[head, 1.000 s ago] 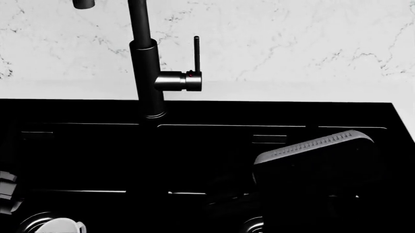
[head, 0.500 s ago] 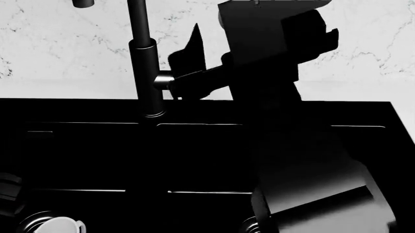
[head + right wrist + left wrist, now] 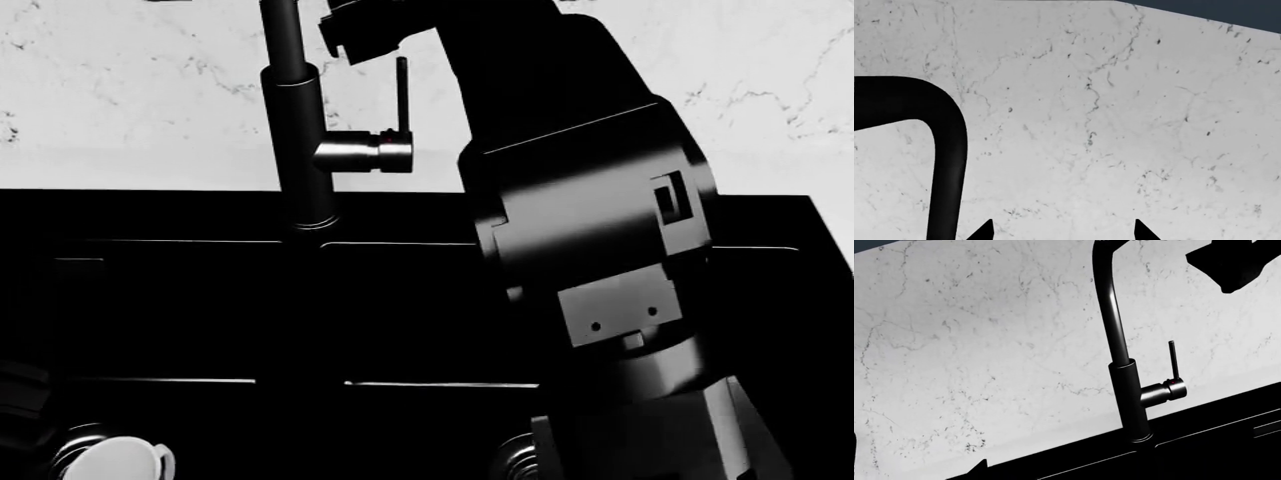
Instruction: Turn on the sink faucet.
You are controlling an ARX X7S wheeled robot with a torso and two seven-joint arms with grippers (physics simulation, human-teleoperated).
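The sink faucet (image 3: 296, 130) is a tall dark post at the back of the black sink (image 3: 200, 310). Its side stub (image 3: 363, 152) carries a thin lever rod (image 3: 400, 95) that stands upright. My right arm rises from the lower right, and my right gripper (image 3: 344, 30) sits high beside the post, above and apart from the lever. In the right wrist view its fingertips (image 3: 984, 231) stand wide apart and empty, with the faucet's curved spout (image 3: 944, 150) next to them. The left wrist view shows the faucet (image 3: 1129, 390), the lever (image 3: 1174, 360) and the right gripper (image 3: 1227, 262). My left gripper's one visible fingertip (image 3: 981, 467) holds nothing.
A white marble backsplash (image 3: 120, 90) runs behind the sink. A round metal drain (image 3: 514, 462) shows beside my right arm's base. A white round object (image 3: 120, 462) lies at the basin's lower left. My left arm (image 3: 16, 400) is a dark shape at the left edge.
My right arm has swung further in and up. Its gripper went from around the lever and stub to high beside the post. The lever still stands upright.
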